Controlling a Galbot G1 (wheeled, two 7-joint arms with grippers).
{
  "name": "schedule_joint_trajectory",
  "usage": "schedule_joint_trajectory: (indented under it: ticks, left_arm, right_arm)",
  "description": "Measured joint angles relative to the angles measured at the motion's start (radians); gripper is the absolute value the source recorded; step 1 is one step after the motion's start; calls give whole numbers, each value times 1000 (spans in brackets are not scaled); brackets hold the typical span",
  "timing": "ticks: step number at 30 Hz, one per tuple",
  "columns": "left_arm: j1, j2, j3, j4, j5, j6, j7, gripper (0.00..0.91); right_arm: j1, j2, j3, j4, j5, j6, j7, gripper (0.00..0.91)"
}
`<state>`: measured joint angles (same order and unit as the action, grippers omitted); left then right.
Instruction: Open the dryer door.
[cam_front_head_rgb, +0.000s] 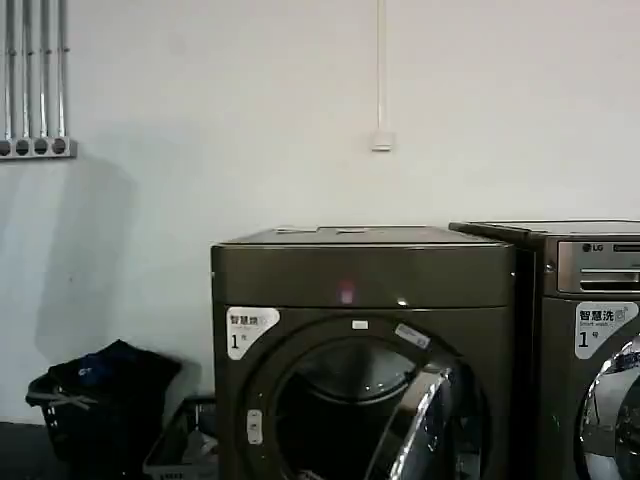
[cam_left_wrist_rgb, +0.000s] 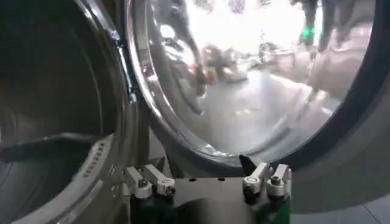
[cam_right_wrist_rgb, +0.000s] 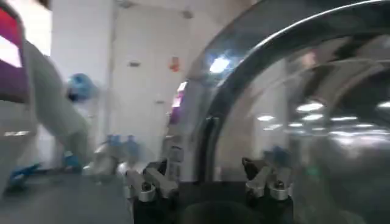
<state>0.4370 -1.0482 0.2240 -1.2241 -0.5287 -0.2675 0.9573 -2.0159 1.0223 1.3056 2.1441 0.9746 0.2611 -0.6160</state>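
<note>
The left gripper (cam_left_wrist_rgb: 207, 182) has its fingers spread wide apart with nothing between them; its fingertips (cam_left_wrist_rgb: 149, 182) stand clear of, but close before, the chrome rim of the dryer door (cam_left_wrist_rgb: 244, 91), a large round door with a wide shiny chrome ring around dark tinted glass. The right gripper (cam_right_wrist_rgb: 207, 182) is likewise spread open and holds nothing; it sits close beside a curved, glossy dark surface with a bright edge, and which machine that surface belongs to cannot be told. In the head view the dryer (cam_front_head_rgb: 365, 275), a dark bronze-grey boxy front-loader with a plain upper panel, a small red light and a white "1" sticker, stands against a white wall (cam_front_head_rgb: 250, 120). Its door (cam_front_head_rgb: 420, 425) is swung partly open, hinged on the right side of the opening, with the chrome ring seen nearly edge-on and its lower part cut off by the frame edge. The left wrist view shows the dark drum opening (cam_left_wrist_rgb: 55, 109) and the door hinges beside the door. To the right stands a second dark machine with a silver LG control strip (cam_front_head_rgb: 590, 330), partly cut off. A dark laundry basket of clothes (cam_front_head_rgb: 100, 400) sits on the floor to the left.
</note>
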Motion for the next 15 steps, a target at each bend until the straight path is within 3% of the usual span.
schedule_joint_trajectory:
  ticks: [8, 15]
  left_arm:
    - [-3, -21, 17, -12, 3, -6, -7, 907]
    - [-19, -23, 45, -45, -22, -8, -22, 907]
  right_arm:
    - [-12, 200, 229, -32, -26, -33, 149, 907]
    - [-3, 311, 441, -107, -20, -72, 304, 907]
